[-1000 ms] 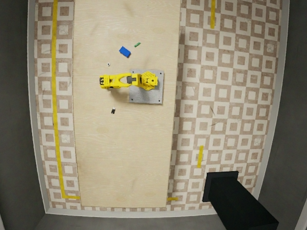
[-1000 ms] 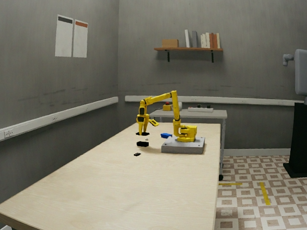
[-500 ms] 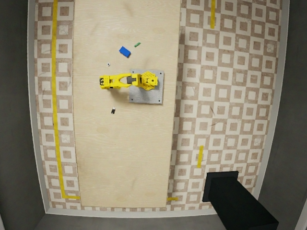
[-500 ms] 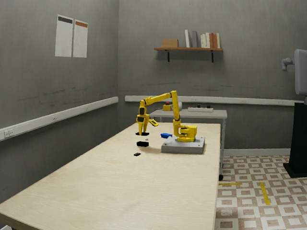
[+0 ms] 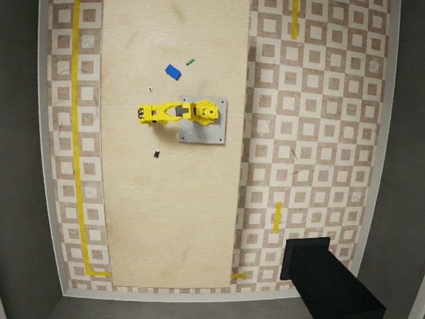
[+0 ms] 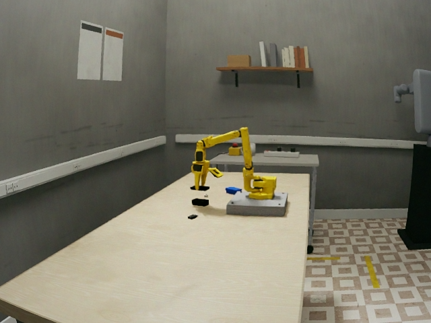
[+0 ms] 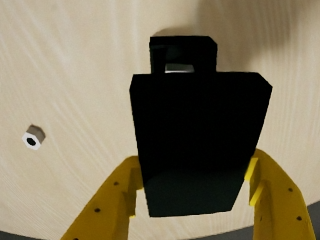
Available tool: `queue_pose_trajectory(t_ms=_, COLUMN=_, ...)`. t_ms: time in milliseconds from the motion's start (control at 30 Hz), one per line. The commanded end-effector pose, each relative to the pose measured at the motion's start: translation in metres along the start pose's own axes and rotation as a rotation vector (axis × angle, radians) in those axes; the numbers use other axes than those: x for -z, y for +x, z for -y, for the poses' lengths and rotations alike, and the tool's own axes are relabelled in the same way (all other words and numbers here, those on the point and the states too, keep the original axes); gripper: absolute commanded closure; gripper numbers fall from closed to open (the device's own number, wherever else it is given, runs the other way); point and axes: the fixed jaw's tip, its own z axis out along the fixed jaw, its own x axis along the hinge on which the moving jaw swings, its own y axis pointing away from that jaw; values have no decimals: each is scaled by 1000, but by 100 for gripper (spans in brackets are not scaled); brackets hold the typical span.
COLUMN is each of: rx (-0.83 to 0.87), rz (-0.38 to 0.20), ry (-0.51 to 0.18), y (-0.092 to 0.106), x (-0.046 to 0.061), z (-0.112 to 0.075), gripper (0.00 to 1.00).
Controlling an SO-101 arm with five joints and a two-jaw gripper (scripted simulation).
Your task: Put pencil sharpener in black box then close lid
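My gripper [image 7: 196, 166] [image 6: 200, 185] is shut on the flat black lid [image 7: 200, 134] [image 6: 199, 188] and holds it level in the air. The small black box [image 7: 184, 47] [image 6: 200, 202] stands open on the table right below the lid, a short gap under it. In the wrist view a small grey thing [image 7: 176, 67], apparently the pencil sharpener, shows inside the box just past the lid's far edge. In the overhead view the arm [image 5: 161, 112] covers the box and the lid.
A white nut [image 7: 32, 138] [image 5: 149, 89] lies on the table behind the box. A small black and white piece [image 5: 156, 153] [image 6: 192, 216] lies nearer the front. A blue block [image 5: 172, 71] [image 6: 233, 190] and a green stick [image 5: 190, 62] lie behind, by the grey base plate [image 5: 202, 135].
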Motion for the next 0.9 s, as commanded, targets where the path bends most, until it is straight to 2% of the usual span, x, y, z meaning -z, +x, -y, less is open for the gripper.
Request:
queue_pose_trajectory(t_ms=0, rx=-1, rz=17, ry=-4, y=-2, x=-2, z=1, gripper=79)
queue_pose_trajectory(t_ms=867, rx=-1, rz=17, ry=-4, y=-1, x=-13, z=1, gripper=79)
